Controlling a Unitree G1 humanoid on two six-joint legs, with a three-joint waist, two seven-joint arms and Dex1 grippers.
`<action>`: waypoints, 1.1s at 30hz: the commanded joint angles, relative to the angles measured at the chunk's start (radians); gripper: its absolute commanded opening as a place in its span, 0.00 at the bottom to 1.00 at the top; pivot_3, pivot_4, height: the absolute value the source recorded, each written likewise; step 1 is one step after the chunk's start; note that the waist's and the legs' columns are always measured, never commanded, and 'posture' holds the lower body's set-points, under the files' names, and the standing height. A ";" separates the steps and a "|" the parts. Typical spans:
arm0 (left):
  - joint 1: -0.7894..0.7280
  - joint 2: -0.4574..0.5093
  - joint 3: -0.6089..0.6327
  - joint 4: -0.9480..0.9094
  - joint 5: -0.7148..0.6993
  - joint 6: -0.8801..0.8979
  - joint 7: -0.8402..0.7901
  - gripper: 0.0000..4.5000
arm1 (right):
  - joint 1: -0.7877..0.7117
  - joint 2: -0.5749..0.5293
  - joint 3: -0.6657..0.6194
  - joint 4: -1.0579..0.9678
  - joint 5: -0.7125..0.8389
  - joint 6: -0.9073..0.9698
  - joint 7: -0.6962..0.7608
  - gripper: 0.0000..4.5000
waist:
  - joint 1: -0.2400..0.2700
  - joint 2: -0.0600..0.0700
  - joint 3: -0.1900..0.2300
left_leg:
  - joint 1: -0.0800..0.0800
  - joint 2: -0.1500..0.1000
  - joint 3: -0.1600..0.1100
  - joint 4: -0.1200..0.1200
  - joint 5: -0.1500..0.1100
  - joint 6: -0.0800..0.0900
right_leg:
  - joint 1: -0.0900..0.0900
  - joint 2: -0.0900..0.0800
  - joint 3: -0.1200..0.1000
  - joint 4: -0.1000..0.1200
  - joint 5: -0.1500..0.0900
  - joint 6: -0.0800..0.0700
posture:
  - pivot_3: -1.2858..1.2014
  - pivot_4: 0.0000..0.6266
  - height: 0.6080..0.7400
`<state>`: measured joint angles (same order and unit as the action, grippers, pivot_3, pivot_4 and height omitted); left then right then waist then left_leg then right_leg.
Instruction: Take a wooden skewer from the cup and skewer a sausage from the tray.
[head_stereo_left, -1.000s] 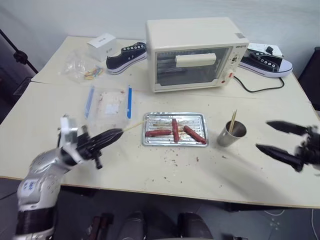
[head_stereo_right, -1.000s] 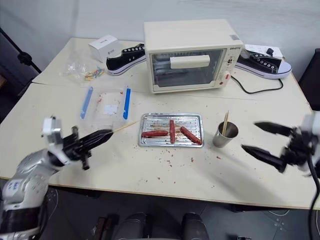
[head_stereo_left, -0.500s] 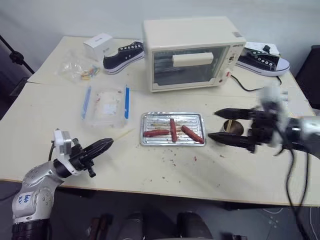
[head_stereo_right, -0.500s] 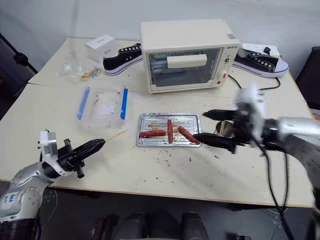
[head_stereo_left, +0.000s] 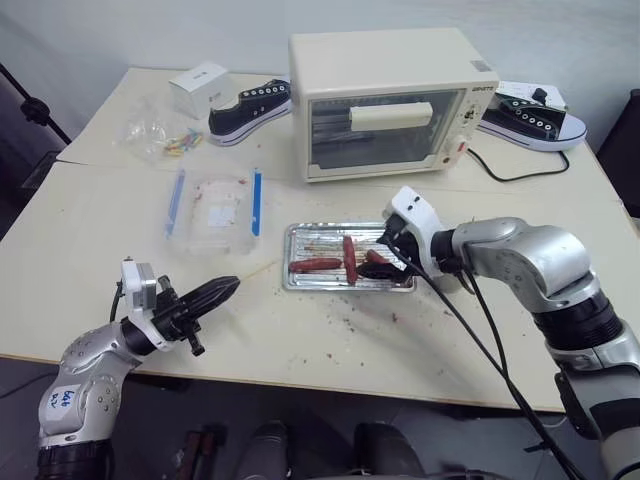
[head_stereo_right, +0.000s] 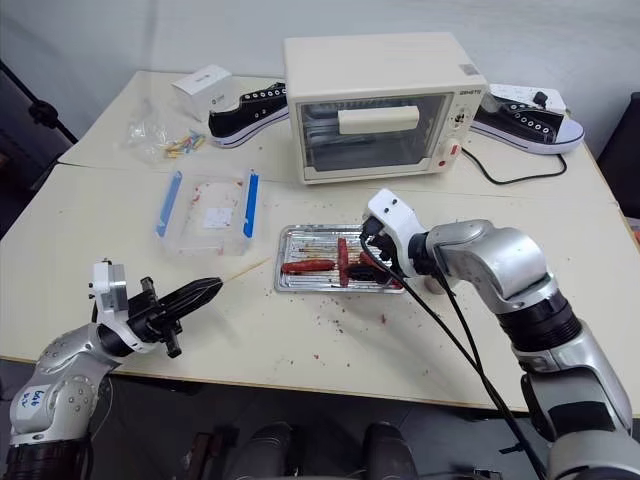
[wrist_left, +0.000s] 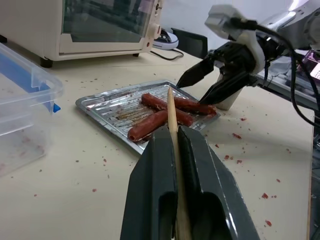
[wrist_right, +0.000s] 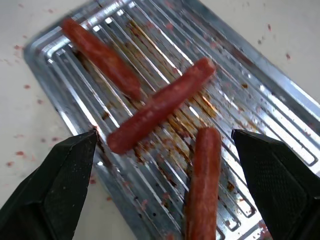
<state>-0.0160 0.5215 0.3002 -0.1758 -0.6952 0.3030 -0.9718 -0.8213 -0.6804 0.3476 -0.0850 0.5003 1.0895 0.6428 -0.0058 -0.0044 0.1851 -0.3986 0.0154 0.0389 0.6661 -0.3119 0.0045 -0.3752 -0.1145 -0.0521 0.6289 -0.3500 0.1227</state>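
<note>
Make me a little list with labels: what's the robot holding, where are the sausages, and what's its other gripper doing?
left gripper: shut on the wooden skewer, pointing toward the tray
tray: three sausages on it
sausage: lies between the right gripper's open fingers
right gripper: open, over the tray's right end, holding nothing
behind the tray: toaster oven

Table (head_stereo_left: 120, 210): tray (head_stereo_left: 300, 282), oven (head_stereo_left: 390, 100), box (head_stereo_left: 215, 205), shoes (head_stereo_left: 250, 108).

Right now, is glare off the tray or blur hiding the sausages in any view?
Right wrist view: the shiny ribbed metal tray glints, yet the three glossy reddish-brown sausages read clearly. Left wrist view: the shut left claw and its thin pale wooden skewer are sharp; the cream toaster oven behind looks soft.
</note>
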 joint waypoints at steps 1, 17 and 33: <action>0.010 -0.003 0.001 -0.039 -0.004 -0.017 0.005 0.00 | -0.033 0.006 -0.013 -0.011 -0.038 -0.003 0.019 0.99 | 0.000 0.000 0.000 | 0.000 0.000 0.000 0.000 0.000 0.000 | 0.000 0.000 0.000 0.000 0.000 0.000 | 0.52 0.24 1.00; -0.006 -0.019 -0.031 -0.030 0.002 -0.040 0.009 0.00 | -0.006 0.019 -0.039 -0.036 -0.043 0.108 0.081 0.99 | -0.002 0.000 0.000 | 0.000 0.000 0.000 0.000 0.000 0.000 | 0.000 0.001 0.000 0.001 0.000 0.000 | 0.52 0.24 1.00; -0.016 -0.023 -0.039 -0.010 0.011 -0.054 0.007 0.00 | 0.025 0.003 -0.026 -0.071 -0.058 0.116 0.111 0.99 | -0.001 0.000 0.000 | 0.000 0.000 0.000 0.000 0.000 0.000 | 0.000 0.001 0.000 0.001 0.000 0.000 | 0.52 0.24 1.00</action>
<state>-0.0275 0.5013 0.2564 -0.1796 -0.6833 0.2689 -0.9605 -0.7987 -0.6605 0.3391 -0.1462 0.4527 1.2331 0.7459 -0.0069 -0.0044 0.1850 -0.3988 0.0151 0.0389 0.6661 -0.3115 0.0045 -0.3754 -0.1135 -0.0522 0.6295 -0.3500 0.1227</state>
